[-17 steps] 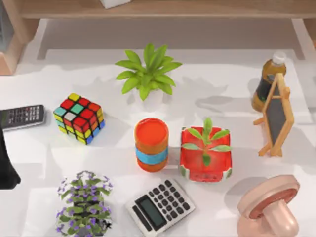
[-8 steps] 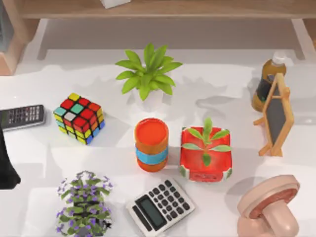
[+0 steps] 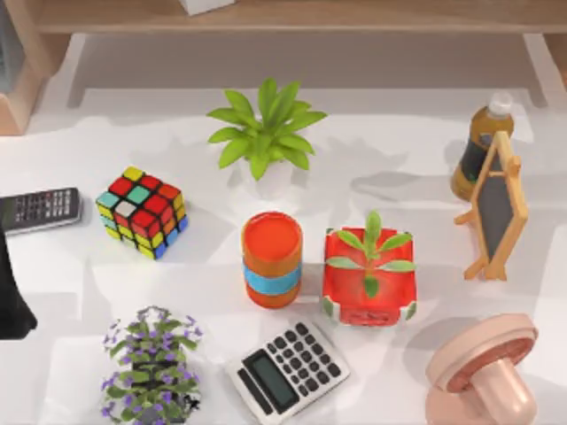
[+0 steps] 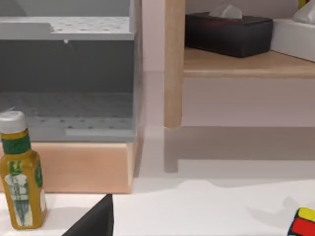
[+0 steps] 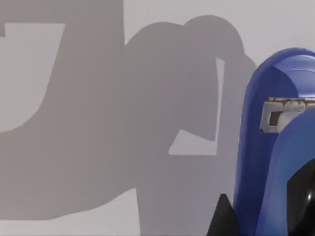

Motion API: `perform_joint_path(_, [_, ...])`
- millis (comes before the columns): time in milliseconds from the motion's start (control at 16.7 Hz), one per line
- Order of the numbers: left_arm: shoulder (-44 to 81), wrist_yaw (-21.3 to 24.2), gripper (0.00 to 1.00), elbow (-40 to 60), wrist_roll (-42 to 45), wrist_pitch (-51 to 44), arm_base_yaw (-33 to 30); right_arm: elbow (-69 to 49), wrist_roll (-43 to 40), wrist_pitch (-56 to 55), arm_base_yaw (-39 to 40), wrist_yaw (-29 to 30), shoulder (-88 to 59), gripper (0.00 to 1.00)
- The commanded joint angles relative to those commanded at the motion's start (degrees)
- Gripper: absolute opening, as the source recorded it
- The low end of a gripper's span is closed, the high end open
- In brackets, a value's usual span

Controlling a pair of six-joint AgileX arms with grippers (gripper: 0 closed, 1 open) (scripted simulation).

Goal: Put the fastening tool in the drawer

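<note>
Left arm (image 3: 12, 301): dark shape at the table's left edge; fingers cannot be told.
Remote (image 3: 37, 209): far left.
Cube (image 3: 142, 212): right of the remote.
Cup (image 3: 272, 258): centre, just left of the red pot (image 3: 369, 288).
Calculator (image 3: 287, 369): near edge.
Stapler (image 5: 275, 147): blue, close before the right wrist camera, on a pale surface; right fingers cannot be told.

The stapler (image 5: 275, 142) is showing glossy blue plastic with a small metal-looking insert, close by the right wrist camera, and the surface behind it is looking matt and smooth. The table (image 3: 80, 266) is looking smooth and white, while the shelf (image 4: 246, 64) and its post (image 4: 174, 64) are showing pale matt wood. The drawer (image 4: 66, 73) is looking like matt grey perforated metal, and the bottle (image 4: 19, 182) like glossy plastic.
</note>
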State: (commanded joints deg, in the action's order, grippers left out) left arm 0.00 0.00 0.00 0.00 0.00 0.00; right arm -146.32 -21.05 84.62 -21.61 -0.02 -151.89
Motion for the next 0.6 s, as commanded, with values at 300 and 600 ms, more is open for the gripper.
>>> perform_joint_path(300, [0.0, 0.0, 1.0, 0.0, 0.0, 0.0, 0.0, -0.6, 0.0, 0.9, 0.1, 0.7, -0.6, 0.0])
perform_joint_path(600, [0.0, 0.0, 1.0, 0.0, 0.0, 0.0, 0.0, -1.2, 0.6, 1.0, 0.2, 0.6, 1.0, 0.0])
